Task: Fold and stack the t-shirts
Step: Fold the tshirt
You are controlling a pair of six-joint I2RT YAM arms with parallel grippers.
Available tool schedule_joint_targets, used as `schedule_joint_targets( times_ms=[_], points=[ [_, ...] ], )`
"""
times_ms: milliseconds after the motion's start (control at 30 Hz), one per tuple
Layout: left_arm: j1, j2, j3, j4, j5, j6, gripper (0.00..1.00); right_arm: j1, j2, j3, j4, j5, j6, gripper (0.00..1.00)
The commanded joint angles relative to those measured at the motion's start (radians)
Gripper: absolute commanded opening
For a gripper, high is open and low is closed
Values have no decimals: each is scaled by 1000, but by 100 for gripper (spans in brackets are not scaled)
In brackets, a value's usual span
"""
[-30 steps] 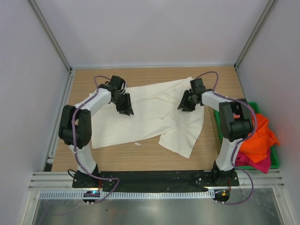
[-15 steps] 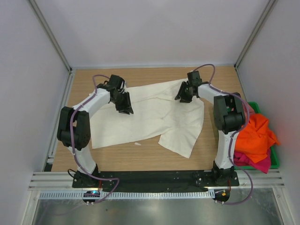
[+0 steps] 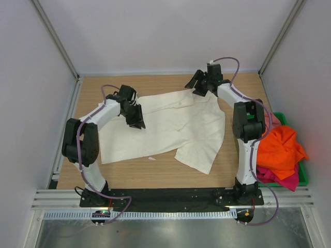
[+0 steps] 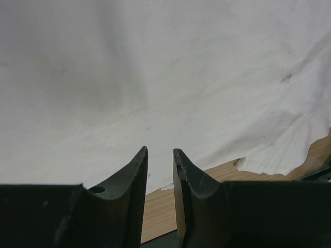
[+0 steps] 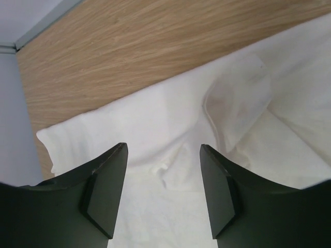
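The white shirt (image 3: 170, 126) is lying partly folded on the table (image 3: 129, 173), and the other shirts (image 3: 282, 147) are waiting in the bin (image 3: 302, 178). The left hand (image 3: 138, 123) is hovering narrow and the right hand (image 3: 191, 84) wide, both holding nothing.

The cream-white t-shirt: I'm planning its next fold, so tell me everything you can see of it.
The cream-white t-shirt is large, plain, soft-looking cloth, spread mostly flat but creased across the middle of the wooden table. One part juts toward the near edge on the right. The left gripper, jaws narrowly apart, sits over its left part. The right gripper, jaws wide, hovers at its far right corner, gripping nothing. Neither gripper touches the cloth.
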Motion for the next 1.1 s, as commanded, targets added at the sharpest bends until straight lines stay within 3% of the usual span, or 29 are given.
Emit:
schedule_joint_targets(
  times_ms=[0,100,233,567,733,967,1067],
  points=[
    [19,-43,-14,17,11,11,27,-16,-96,-85,27,-51,-30,62],
    [32,-39,-15,21,24,8,27,-38,-75,-119,56,-85,-44,57],
    [45,-39,-17,23,39,5,27,-49,13,-21,0,-203,-133,59],
    [56,-45,-43,23,54,10,27,-46,69,-25,47,-280,-164,58],
    [73,-46,-41,24,56,13,27,-39,37,-78,82,-318,-121,48],
    [91,-33,-40,32,73,10,27,-42,-45,-146,59,-297,-83,49],
    [96,-28,-40,38,87,5,27,-39,-48,-157,65,-314,-64,44]
  ],
)
